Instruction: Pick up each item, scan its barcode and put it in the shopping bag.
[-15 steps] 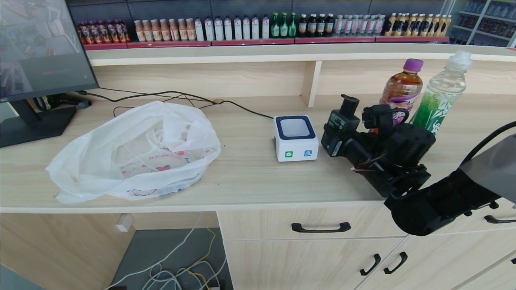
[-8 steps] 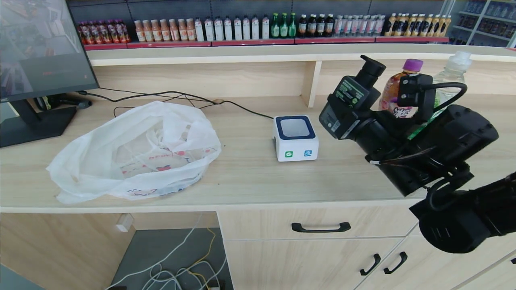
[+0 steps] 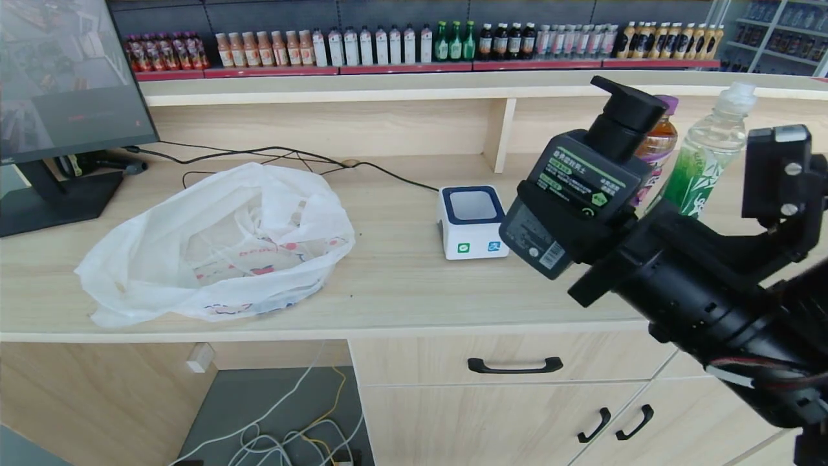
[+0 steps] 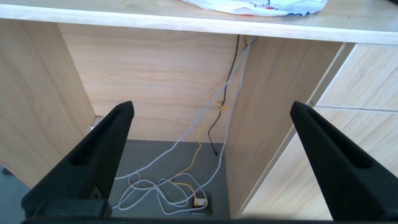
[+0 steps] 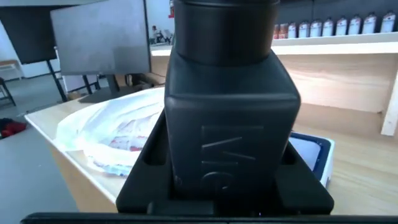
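Note:
A black pump bottle (image 3: 577,188) hangs tilted above the counter, just right of the white barcode scanner (image 3: 473,222). My right gripper (image 3: 585,259) is shut on its lower body, and a barcode label shows near its base. In the right wrist view the black bottle (image 5: 230,118) sits between the fingers (image 5: 149,165), with the scanner (image 5: 309,152) and the bag (image 5: 109,134) beyond it. The white plastic shopping bag (image 3: 217,246) lies open on the counter's left. My left gripper (image 4: 211,162) is open, low in front of the space under the counter.
A brown tea bottle with a purple cap (image 3: 658,139) and a clear green-labelled bottle (image 3: 703,155) stand at the back right. A monitor (image 3: 65,77) stands at the far left, cables (image 3: 272,155) run along the back, and a shelf divider (image 3: 499,133) rises behind the scanner.
My right arm has lifted the black pump bottle off the counter, up and closer to the head camera. The bag, scanner and the two standing bottles have not moved.

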`<state>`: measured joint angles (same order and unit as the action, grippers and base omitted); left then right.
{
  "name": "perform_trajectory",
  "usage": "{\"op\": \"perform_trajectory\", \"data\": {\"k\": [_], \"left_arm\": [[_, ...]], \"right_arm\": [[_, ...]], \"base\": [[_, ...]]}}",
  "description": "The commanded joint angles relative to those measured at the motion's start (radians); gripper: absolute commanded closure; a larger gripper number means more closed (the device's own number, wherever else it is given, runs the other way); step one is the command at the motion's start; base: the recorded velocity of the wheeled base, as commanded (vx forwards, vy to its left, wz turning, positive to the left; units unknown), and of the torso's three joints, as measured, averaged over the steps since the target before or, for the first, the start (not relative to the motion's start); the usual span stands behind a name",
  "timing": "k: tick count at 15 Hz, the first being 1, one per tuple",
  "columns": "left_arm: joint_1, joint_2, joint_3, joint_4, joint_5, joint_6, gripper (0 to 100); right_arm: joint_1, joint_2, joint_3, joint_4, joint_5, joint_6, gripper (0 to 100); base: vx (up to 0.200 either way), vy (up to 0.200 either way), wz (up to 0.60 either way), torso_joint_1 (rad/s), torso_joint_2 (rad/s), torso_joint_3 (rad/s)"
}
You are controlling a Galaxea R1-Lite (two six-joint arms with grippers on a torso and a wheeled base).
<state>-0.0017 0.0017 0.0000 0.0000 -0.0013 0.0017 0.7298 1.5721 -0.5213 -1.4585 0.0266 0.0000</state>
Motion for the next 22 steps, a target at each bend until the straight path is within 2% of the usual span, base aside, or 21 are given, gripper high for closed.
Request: {"op": "perform_trajectory", "data": {"k": [1,8,14,18,22], "left_arm": [[0.0,0.0,0.0,0.0,0.0,0.0,0],[0.0,0.0,0.0,0.0,0.0,0.0,0],[0.0,0.0,0.0,0.0,0.0,0.0,0],[0.0,0.0,0.0,0.0,0.0,0.0,0],[0.0,0.0,0.0,0.0,0.0,0.0,0]], "right_arm": [[0.089,-0.132,0.11,0.004,-0.002,-0.029,100],[0.137,-0.179,0.142,0.052,-0.027,-0.015,100],[0.137,-0.103,0.0,0.084,-0.03,0.333,100],[0.186,-0.096,0.01,0.081,0.044,0.411,100],[0.188,-0.052,-0.066,0.083,0.087,0.535,100]], "base": [[0.0,0.0,0.0,0.0,0.0,0.0],[0.0,0.0,0.0,0.0,0.0,0.0],[0.0,0.0,0.0,0.0,0.0,0.0],[0.0,0.0,0.0,0.0,0.0,0.0],[0.0,0.0,0.0,0.0,0.0,0.0]]}}
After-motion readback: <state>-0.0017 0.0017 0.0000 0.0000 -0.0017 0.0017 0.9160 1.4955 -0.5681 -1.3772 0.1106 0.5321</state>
